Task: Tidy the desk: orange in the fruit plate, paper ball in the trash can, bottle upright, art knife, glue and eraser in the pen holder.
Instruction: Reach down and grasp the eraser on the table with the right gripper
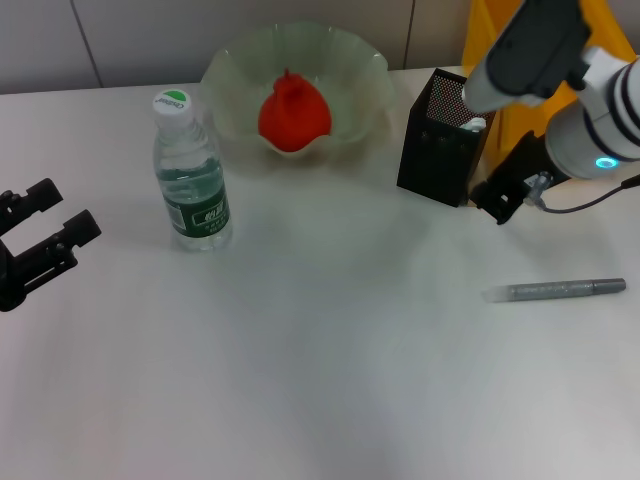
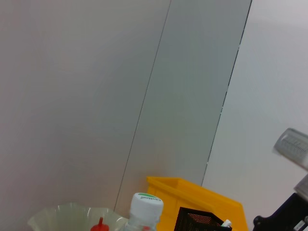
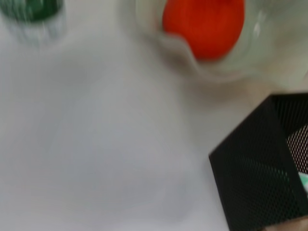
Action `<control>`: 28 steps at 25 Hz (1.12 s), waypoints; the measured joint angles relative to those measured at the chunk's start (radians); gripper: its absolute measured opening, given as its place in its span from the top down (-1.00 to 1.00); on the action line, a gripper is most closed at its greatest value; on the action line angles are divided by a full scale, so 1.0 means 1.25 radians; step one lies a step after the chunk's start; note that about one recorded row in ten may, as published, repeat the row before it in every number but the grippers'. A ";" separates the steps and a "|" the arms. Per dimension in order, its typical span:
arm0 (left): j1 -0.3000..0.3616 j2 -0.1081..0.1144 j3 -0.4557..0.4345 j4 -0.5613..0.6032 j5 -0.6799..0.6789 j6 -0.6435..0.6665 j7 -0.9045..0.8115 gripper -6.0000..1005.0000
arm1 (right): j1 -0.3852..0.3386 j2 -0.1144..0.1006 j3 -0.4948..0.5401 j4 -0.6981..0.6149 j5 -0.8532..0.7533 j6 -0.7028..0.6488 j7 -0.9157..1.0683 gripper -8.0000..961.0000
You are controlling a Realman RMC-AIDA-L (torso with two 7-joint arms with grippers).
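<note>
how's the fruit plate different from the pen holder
The fruit plate is a wide, low, pale green translucent bowl with a wavy rim; the pen holder is a tall, narrow, square black mesh cup. The plate holds the orange; the holder shows something white at its top. Both stand upright.

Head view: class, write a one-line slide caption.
Orange in the fruit plate, bottle upright, right gripper beside the pen holder, grey art knife on the desk.
</note>
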 joint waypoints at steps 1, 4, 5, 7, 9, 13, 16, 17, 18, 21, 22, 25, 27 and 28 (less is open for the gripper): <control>-0.001 0.000 0.000 0.001 0.001 0.001 0.000 -0.47 | -0.021 0.000 0.000 -0.034 0.022 -0.004 0.011 0.96; -0.004 0.000 0.000 0.004 0.004 0.003 0.000 -0.47 | -0.101 0.001 0.001 -0.155 0.159 -0.008 0.027 0.95; -0.004 0.001 0.000 0.004 0.004 0.004 0.000 -0.47 | -0.101 0.001 0.001 -0.155 0.159 -0.008 0.027 0.95; -0.005 0.003 0.000 0.005 0.004 0.006 0.000 -0.47 | -0.143 0.002 0.002 -0.206 0.249 -0.006 0.026 0.95; -0.005 0.006 0.000 0.005 0.004 0.011 0.000 -0.47 | -0.196 0.001 0.014 -0.258 0.375 -0.002 0.016 0.94; 0.003 0.010 0.000 0.001 0.004 0.015 0.007 -0.47 | -0.241 0.002 0.051 -0.270 0.507 0.006 0.008 0.94; 0.012 0.012 0.000 -0.001 0.004 0.016 0.018 -0.47 | -0.269 0.000 0.085 -0.245 0.619 0.013 0.001 0.93; 0.015 0.012 0.000 -0.001 0.004 0.017 0.022 -0.47 | -0.271 -0.002 0.091 -0.237 0.633 0.006 0.001 0.93; 0.017 0.012 0.000 -0.001 0.004 0.017 0.026 -0.47 | -0.272 -0.003 0.095 -0.228 0.640 -0.002 0.010 0.93; 0.017 0.013 0.000 -0.001 0.005 0.018 0.029 -0.47 | -0.268 -0.004 0.103 -0.194 0.635 -0.015 0.056 0.93; 0.016 0.015 0.000 -0.001 0.005 0.018 0.029 -0.47 | -0.266 -0.004 0.108 -0.180 0.635 -0.018 0.070 0.92; 0.014 0.016 0.000 -0.001 0.003 0.019 0.029 -0.47 | -0.261 -0.004 0.140 -0.138 0.662 -0.036 0.074 0.92; 0.013 0.015 0.000 -0.001 0.002 0.019 0.030 -0.47 | -0.272 -0.002 0.159 -0.109 0.734 -0.049 0.014 0.92; 0.012 0.015 0.000 -0.001 0.001 0.019 0.031 -0.47 | -0.283 -0.002 0.160 -0.090 0.800 -0.055 -0.046 0.92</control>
